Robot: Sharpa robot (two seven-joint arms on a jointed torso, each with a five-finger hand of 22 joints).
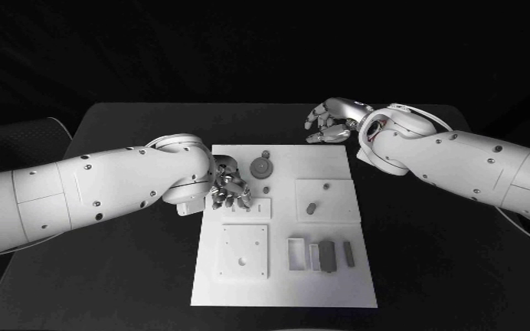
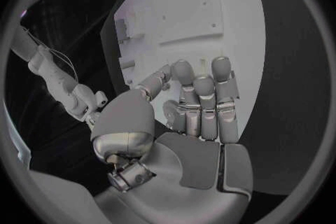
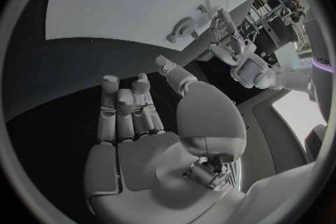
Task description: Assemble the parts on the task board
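The white board lies in the middle of the black tabletop. The left robot hand hangs over the board's left edge, fingers curled down, just beside a round grey part; whether it pinches anything I cannot tell. The right robot hand hovers above the tabletop just past the board's far right corner, fingers loosely spread, holding nothing. 2 upright grey parts stand side by side near the board's front.
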